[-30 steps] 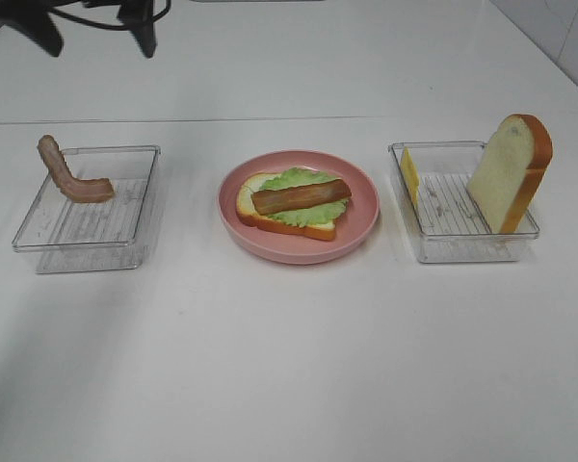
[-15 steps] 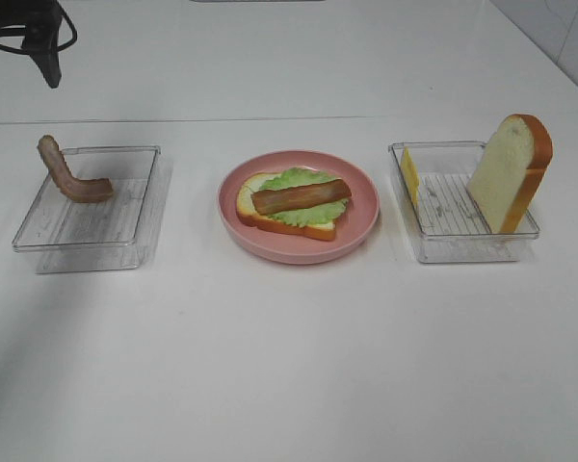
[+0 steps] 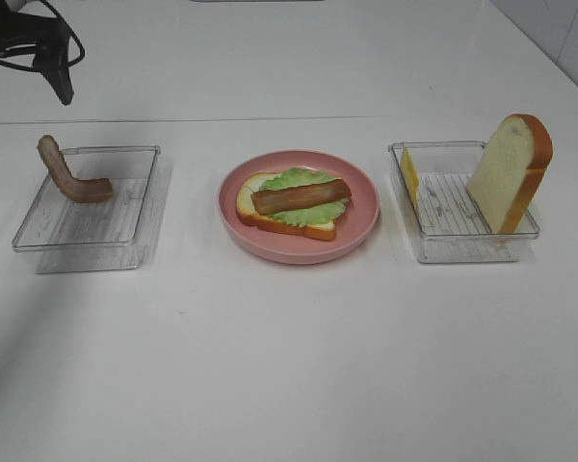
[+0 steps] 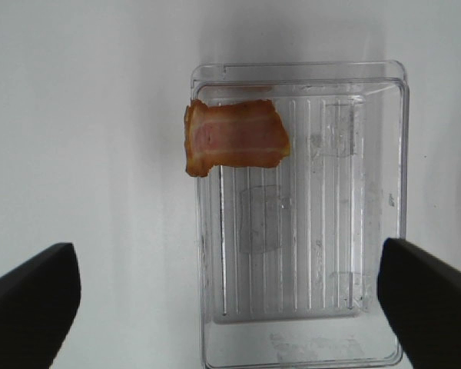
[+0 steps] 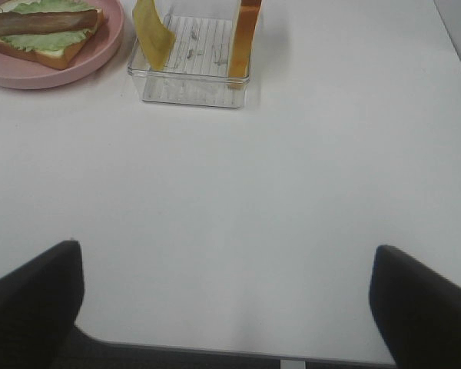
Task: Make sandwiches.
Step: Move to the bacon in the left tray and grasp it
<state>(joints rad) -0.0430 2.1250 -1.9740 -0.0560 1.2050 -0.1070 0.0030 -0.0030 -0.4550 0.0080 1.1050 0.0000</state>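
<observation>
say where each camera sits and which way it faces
Exterior high: mounted high, looking down on left tray, pink plate, right tray; left arm far left.
Left wrist: straight down over left tray and bacon strip; open left pincer tips.
Right wrist: slanting across table toward plate, right tray; open right pincer tips.
Shared: exterior and right wrist both show the plate.

- High camera: off the arms, looking down and across the whole table (image 3: 289, 375) from some way off; left tray (image 3: 87, 258), plate (image 3: 299, 252) and right tray (image 3: 467, 250) lie in a row across mid-view
- Left wrist camera: straight down, close over the left tray and its bacon strip (image 4: 238, 138); both also in the high view
- Right wrist camera: slanting across the table from farther back; right tray and plate edge at the far end, shared with the high view
</observation>
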